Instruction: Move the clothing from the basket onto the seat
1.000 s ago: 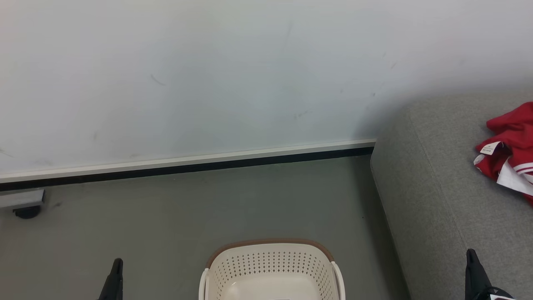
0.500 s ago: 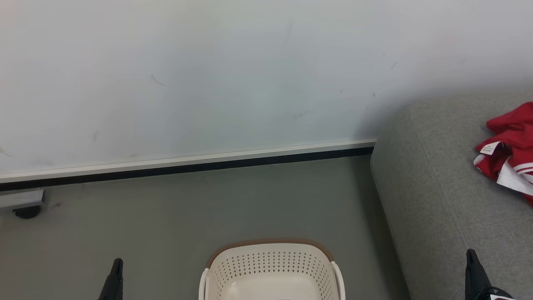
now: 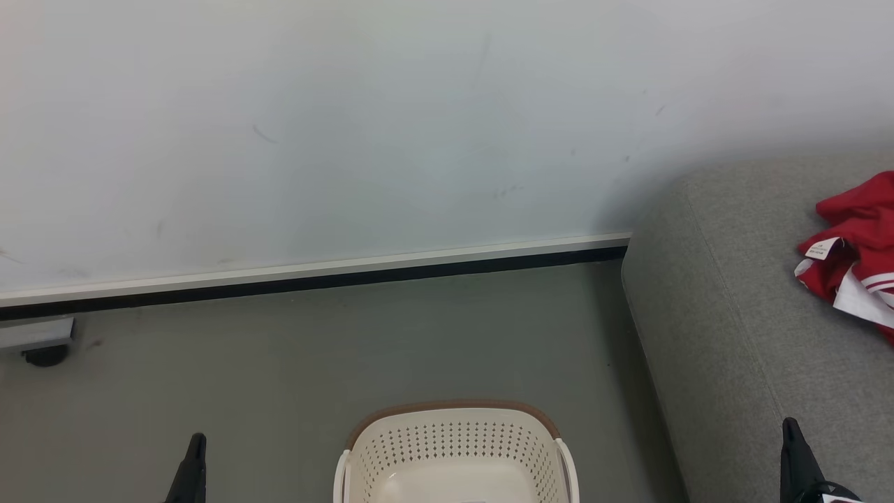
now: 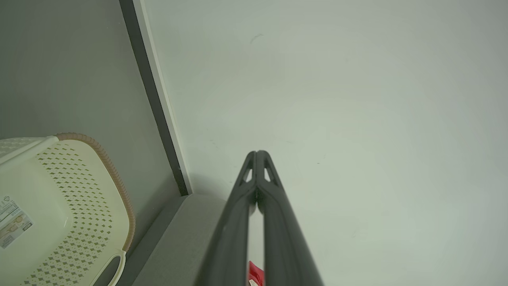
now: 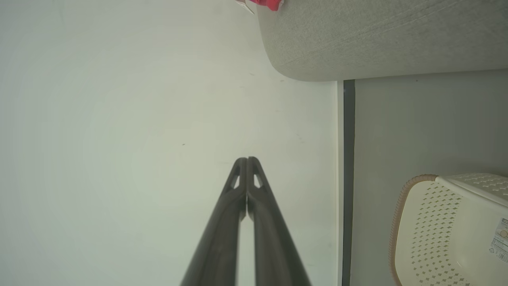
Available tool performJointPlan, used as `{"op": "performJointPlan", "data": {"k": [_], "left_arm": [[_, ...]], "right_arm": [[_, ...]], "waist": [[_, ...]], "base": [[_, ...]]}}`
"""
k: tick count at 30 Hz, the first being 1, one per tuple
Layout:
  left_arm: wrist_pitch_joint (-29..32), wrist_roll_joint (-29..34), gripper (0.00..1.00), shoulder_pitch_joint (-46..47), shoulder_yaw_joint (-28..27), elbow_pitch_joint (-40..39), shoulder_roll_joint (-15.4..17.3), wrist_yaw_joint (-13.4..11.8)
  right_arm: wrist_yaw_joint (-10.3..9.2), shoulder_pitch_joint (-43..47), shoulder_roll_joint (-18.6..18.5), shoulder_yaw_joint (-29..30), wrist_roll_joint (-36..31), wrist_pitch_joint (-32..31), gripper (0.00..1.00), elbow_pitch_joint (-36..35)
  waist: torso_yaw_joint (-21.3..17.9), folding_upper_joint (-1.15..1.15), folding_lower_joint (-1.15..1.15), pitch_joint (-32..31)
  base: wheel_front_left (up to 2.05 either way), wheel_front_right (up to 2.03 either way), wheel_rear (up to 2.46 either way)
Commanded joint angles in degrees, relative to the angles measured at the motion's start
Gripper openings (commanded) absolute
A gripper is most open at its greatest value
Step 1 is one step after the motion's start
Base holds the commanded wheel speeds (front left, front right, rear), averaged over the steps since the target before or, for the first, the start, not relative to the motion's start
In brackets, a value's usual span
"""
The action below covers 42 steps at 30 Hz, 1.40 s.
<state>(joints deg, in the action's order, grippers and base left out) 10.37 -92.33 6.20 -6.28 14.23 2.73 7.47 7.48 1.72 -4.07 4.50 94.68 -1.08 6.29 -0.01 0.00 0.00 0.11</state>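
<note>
Red clothing [image 3: 862, 230] lies up on the grey seat [image 3: 726, 335], well apart from the cream basket [image 3: 454, 440] on the floor, w/ left gripper [image 4: 257, 153] & right gripper [image 5: 247, 159] fingers pressed together.

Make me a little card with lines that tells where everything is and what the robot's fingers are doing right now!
Basket: oval cream plastic basket with a brown rim, standing on the grey floor; no clothing in the part that shows
Clothing: red and white fabric garment with a small white tag, lying on the sofa
Sofa: big grey woven-fabric sofa, to the right of the basket, against the white wall
Left fingers: shut, tips together, pointing at the wall
Right fingers: shut, tips together, pointing at the wall
</note>
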Motion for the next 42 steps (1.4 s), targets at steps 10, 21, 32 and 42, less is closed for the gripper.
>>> {"op": "performJointPlan", "data": {"k": [10, 21, 32, 42], "left_arm": [[0.1, -0.2, 0.00, 0.4, -0.1, 0.1, 0.3, 0.1], [0.1, -0.2, 0.00, 0.4, -0.1, 0.1, 0.3, 0.1], [0.1, -0.2, 0.00, 0.4, -0.1, 0.1, 0.3, 0.1], [0.1, -0.2, 0.00, 0.4, -0.1, 0.1, 0.3, 0.1]], "right_arm": [[0.02, -0.3, 0.3, 0.3, -0.7, -0.3, 0.00, -0.1], [0.02, -0.3, 0.3, 0.4, -0.7, -0.4, 0.00, -0.1], [0.02, -0.4, 0.4, 0.5, -0.7, -0.5, 0.00, -0.1], [0.02, -0.4, 0.5, 0.6, -0.8, -0.6, 0.00, -0.1]], "waist": [[0.0, 0.00, 0.00, 0.0], [0.0, 0.00, 0.00, 0.0], [0.0, 0.00, 0.00, 0.0], [0.0, 0.00, 0.00, 0.0]], "base": [[0.00, 0.00, 0.00], [0.00, 0.00, 0.00], [0.00, 0.00, 0.00], [0.00, 0.00, 0.00]]}}
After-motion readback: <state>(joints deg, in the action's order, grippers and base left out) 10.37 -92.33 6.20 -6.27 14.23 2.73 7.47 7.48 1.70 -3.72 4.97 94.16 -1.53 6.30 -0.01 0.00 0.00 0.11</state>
